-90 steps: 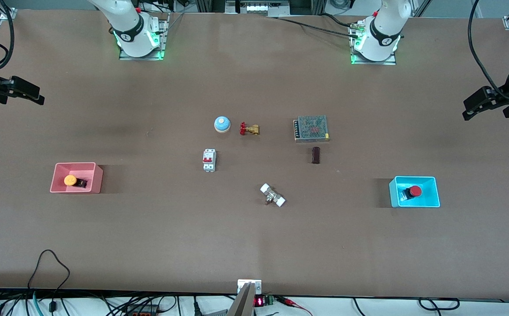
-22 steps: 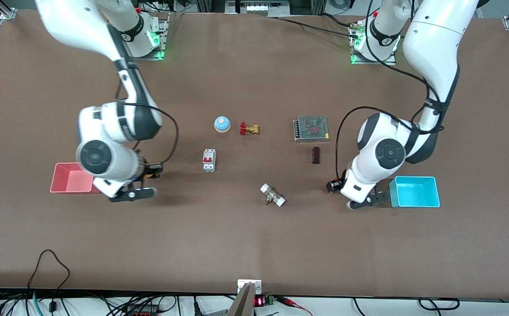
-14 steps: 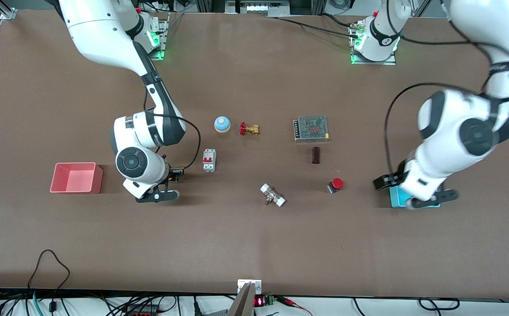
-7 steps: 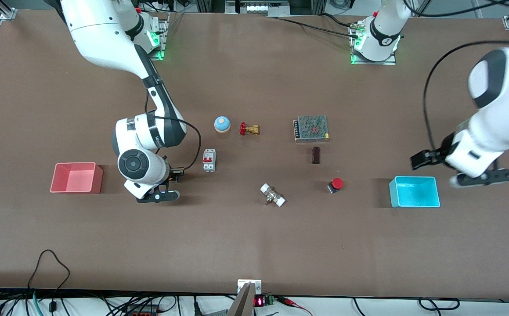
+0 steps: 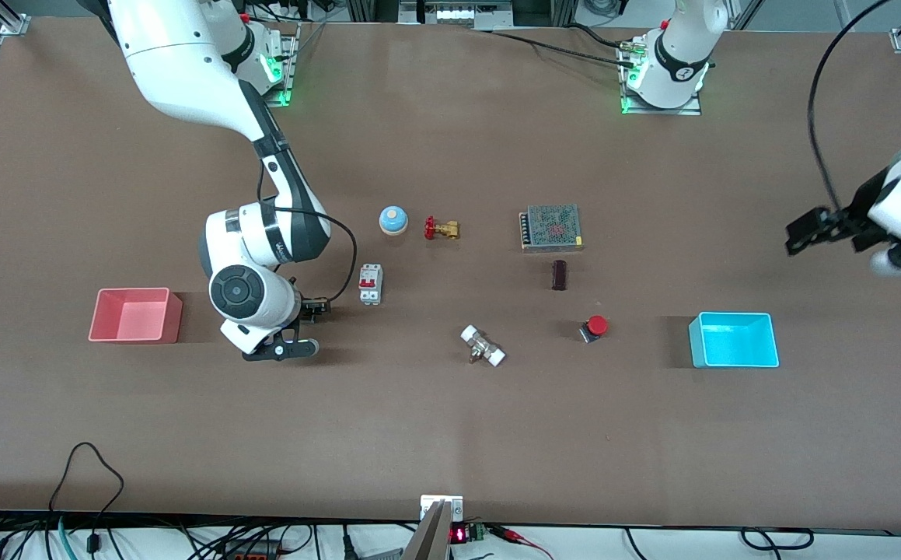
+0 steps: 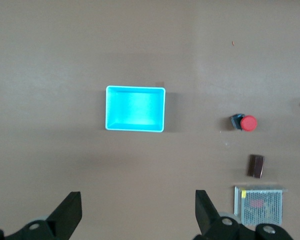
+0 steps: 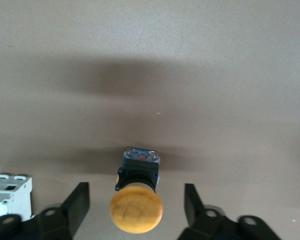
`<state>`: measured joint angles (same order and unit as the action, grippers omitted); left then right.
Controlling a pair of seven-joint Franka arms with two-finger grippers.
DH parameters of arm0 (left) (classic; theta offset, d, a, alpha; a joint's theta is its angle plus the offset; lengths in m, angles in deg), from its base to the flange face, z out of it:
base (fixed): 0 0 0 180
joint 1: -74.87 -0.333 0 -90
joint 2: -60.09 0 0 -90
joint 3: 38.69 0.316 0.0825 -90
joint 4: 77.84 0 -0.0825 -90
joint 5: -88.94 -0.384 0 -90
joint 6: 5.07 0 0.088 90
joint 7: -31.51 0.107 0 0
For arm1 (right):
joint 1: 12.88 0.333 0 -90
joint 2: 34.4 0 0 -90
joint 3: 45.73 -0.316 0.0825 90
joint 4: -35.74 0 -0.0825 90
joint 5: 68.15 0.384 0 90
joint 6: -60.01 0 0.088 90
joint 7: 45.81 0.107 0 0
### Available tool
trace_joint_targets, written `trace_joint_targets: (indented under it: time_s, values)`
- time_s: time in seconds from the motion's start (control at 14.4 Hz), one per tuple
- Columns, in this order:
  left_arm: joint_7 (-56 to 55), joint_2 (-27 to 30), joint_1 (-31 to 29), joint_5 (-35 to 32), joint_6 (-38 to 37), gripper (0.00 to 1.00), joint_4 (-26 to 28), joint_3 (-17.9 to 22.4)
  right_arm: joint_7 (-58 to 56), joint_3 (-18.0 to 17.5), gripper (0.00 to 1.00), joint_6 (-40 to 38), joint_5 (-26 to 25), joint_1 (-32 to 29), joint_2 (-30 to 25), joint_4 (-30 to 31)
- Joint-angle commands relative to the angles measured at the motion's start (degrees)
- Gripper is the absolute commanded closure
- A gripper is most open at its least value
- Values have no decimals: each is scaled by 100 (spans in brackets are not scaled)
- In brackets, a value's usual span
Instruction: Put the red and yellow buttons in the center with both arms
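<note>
1. Two sets of fingers, both spread wide, and neither holds anything. Your right gripper (image 7: pixel 135 205) sits low over the counter (image 5: pixel 434 420) beside the white breaker (image 5: pixel 370 284), its fingers (image 7: pixel 76 200) apart on either side of the yellow button (image 7: pixel 136 202).
2. That yellow button lies on its side on the brown surface, cap toward the wrist camera, dark body pointing away; in the front view it is hidden under the right gripper (image 5: pixel 306 311).
3. Your left gripper (image 5: pixel 811 231) hangs high over the left arm's end of the counter, fingers (image 6: pixel 67 215) wide with only bare surface between them.
4. The red button (image 5: pixel 595 327) rests on the counter between the cyan bin (image 5: pixel 734 340) and the white-ended fitting (image 5: pixel 483 346), nearer the front camera than the dark block (image 5: pixel 559 274).
5. The pink bin (image 5: pixel 135 314) stands toward the right arm's end.
6. Farther up the middle you have the blue bell (image 5: pixel 392 220), the brass valve (image 5: pixel 441 229) and the mesh-topped box (image 5: pixel 550 227).
</note>
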<state>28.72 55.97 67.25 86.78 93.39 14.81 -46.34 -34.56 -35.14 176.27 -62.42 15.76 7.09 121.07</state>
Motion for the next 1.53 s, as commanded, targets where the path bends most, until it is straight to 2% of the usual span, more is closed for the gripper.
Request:
trace_joint_targets:
  time_s: [0.0, 0.14, 0.35, 0.63, 0.7, 0.77, 0.97, 1.04, 1.25, 1.46]
  values:
    - [340, 368, -178, 13, -179, 0, 131, -53, -45, 66, 0, -76, 43, 19, -315, -34]
    - [340, 473, -187, 48, -240, 0, 122, -53, -36, 75, 0, -129, 34, 10, -684, -34]
    - [471, 710, -196, 75, -345, 0, 192, -44, -27, 153, 0, -655, 43, -77, -1246, -43]
    - [533, 772, -249, 84, -337, 0, 201, -44, -71, 610, 0, -1313, 43, -174, -1976, -43]
    - [516, 755, -249, 110, -328, 0, 175, -36, -80, 628, 0, -1429, 60, -392, -2256, -43]
    - [507, 694, -266, 232, -319, 0, 96, -27, -97, 515, 0, -1508, 69, -725, -2424, -43]
    - [472, 570, -275, 277, -328, 0, -36, -27, -194, -616, 0, -2211, -53, -2226, -2969, -43]
    - [507, 579, -284, 277, -337, 0, -28, -27, -316, -750, 0, -2273, -289, -2466, -3119, -25]
    - [524, 579, -284, 277, -337, 0, -1, -27, -817, -550, 0, -2686, -660, -2530, -3409, 53]
    - [507, 579, -284, 286, -346, 0, 16, -27, -994, -453, 0, -2539, -652, -2573, -3909, 693]
